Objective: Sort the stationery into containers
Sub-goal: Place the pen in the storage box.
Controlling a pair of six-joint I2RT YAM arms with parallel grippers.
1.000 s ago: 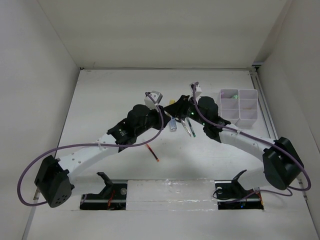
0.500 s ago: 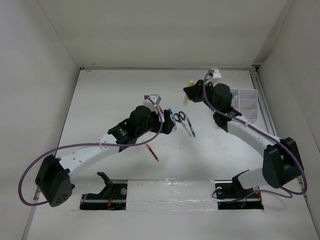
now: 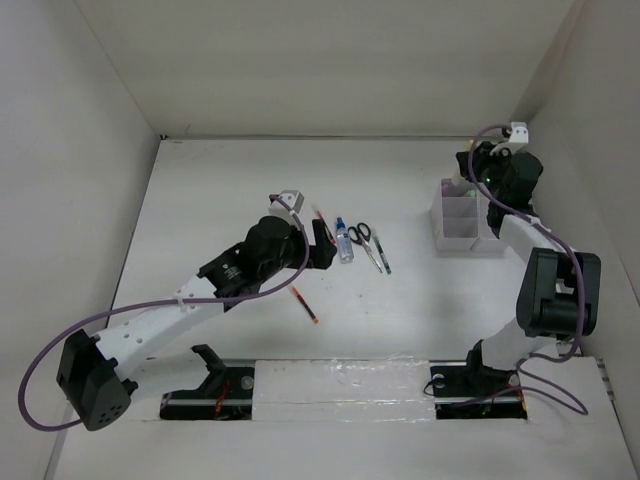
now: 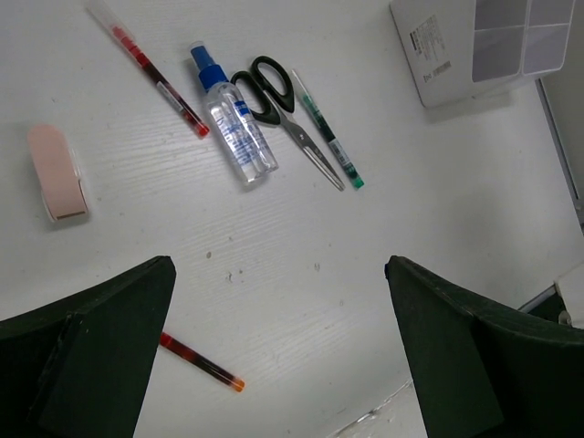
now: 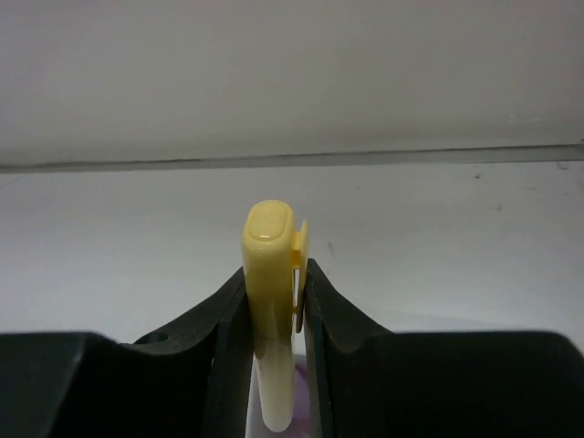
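the right gripper [image 5: 274, 281] is pressed onto the yellow stick [image 5: 267, 242], pinching it across its flat sides with the rounded end standing up above the fingertips. the stick looks like light, stiff, smooth plastic. it should not crush, but it could slide or pivot between the pads, with this hold high on the body. a small clip or tab on its side sits right at one finger. in the top view this gripper hangs over the far end of the organizer [image 3: 462, 222]. its wrist hides the compartments beneath, and i cannot tell which one lies under the stick.

the left gripper [image 4: 281, 274] is spread wide and holds nothing above the table [image 4: 274, 228]. ahead of its fingers lie the bottle [image 4: 233, 123], the scissors [image 4: 287, 109] and a green pen [image 4: 327, 137], close side by side, so a clean pinch is awkward. the bottle is round and likely slick, best taken across its middle. a red pen [image 4: 151, 71] lies beyond them, and a pink stick [image 4: 55, 173] off to one side. a second red pen [image 4: 201, 362] is partly hidden by one finger.
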